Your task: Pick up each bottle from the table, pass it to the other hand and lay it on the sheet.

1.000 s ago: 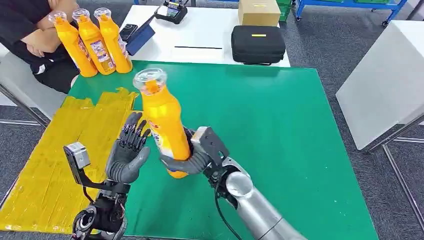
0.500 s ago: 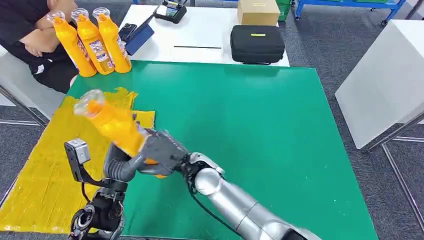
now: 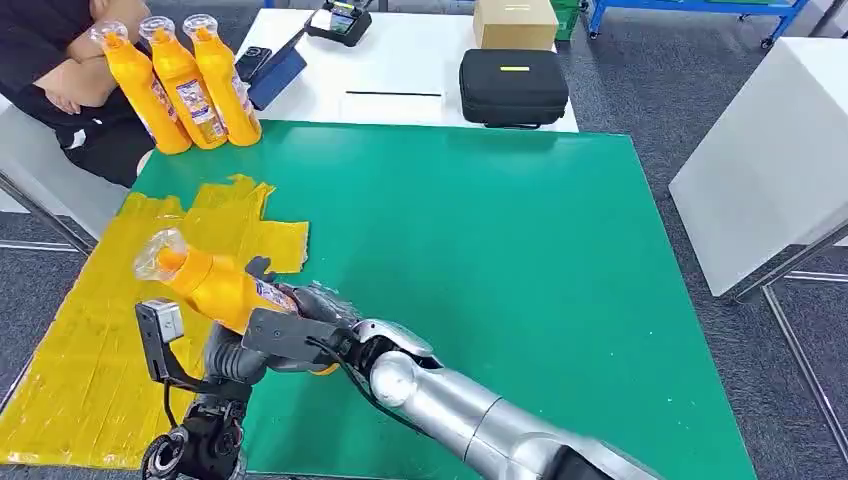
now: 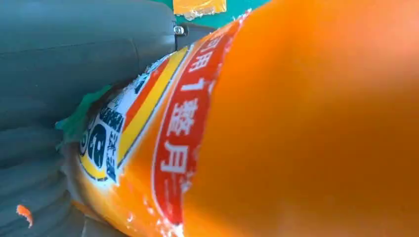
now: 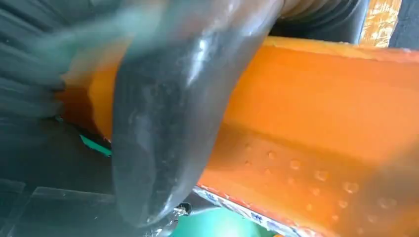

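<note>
An orange bottle [image 3: 222, 290] with a clear cap tilts leftward over the right edge of the yellow sheet [image 3: 80, 350]. My right hand [image 3: 292, 335] grips its lower body; a dark finger [image 5: 168, 113] wraps across the orange bottle [image 5: 321, 108]. My left hand [image 3: 232, 352] is under the bottle, palm against it, one fingertip rising behind it. In the left wrist view the bottle's label [image 4: 183, 128] presses against the grey palm [image 4: 74, 59]; whether those fingers have closed is hidden. Three more orange bottles [image 3: 185, 85] stand at the far left corner.
The green mat [image 3: 500, 250] covers the table. A person [image 3: 50, 60] sits at the far left behind the standing bottles. A black case [image 3: 513, 88] and a cardboard box [image 3: 515, 22] lie on the white table beyond. Another white table [image 3: 770, 150] stands to the right.
My right hand has swung the bottle from upright over the mat leftward and down, tilting it into my left palm above the sheet's edge. The left hand has stayed nearly where it was.
</note>
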Controlling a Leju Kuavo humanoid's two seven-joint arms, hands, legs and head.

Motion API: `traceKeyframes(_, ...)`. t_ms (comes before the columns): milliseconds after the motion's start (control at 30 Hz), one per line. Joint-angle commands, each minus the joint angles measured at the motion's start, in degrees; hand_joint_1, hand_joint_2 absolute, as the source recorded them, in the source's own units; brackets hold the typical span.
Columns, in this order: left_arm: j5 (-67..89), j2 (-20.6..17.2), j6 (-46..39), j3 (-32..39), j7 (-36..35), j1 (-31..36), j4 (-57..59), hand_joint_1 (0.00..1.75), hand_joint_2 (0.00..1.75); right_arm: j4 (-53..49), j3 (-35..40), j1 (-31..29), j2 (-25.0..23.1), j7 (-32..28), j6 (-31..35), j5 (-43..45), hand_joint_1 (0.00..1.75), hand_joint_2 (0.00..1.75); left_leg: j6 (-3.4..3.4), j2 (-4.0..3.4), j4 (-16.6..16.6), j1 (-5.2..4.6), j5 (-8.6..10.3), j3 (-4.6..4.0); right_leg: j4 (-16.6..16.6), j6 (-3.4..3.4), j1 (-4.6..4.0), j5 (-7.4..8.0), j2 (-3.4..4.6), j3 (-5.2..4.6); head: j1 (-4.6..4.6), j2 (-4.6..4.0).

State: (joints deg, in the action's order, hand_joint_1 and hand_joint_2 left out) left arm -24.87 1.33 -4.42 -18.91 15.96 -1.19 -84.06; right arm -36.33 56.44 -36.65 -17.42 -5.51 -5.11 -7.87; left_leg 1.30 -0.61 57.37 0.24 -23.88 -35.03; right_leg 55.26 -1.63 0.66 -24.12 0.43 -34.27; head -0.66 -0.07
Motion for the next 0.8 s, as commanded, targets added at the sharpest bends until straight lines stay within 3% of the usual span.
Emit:
traceKeyframes(33,-1.2,0.26,1.55,-6.4,0.74,11.48,2.21,1.75,1.75,5.45,10.27,3.55,-2.58,-0.58,-0.6,0.49,1.75,1.75,-0.07,0.48,-0.05,0.07,0.01,0.14,-0.04,0.07,-0.07,-0.14,-0.48,0.29,0.02,0.0)
traceKeyframes(667,-1.85,0.36,1.88,-6.3,1.59,12.21,3.27,1.75,1.75,7.24,7.05,-0.48,-2.58,-1.04,0.73,2.17,1.75,1.75,-0.05,0.27,-0.04,0.04,0.01,0.1,-0.03,0.05,-0.04,-0.09,-0.27,0.21,-0.02,0.0)
traceKeyframes(800,-1.85,0.36,1.88,-6.3,1.59,12.21,3.27,1.75,1.75,7.24,7.05,-0.48,-2.58,-1.04,0.73,2.17,1.75,1.75,-0.11,0.59,-0.01,0.04,-0.12,0.44,0.04,0.11,-0.04,-0.32,-0.58,0.61,-0.02,0.0)
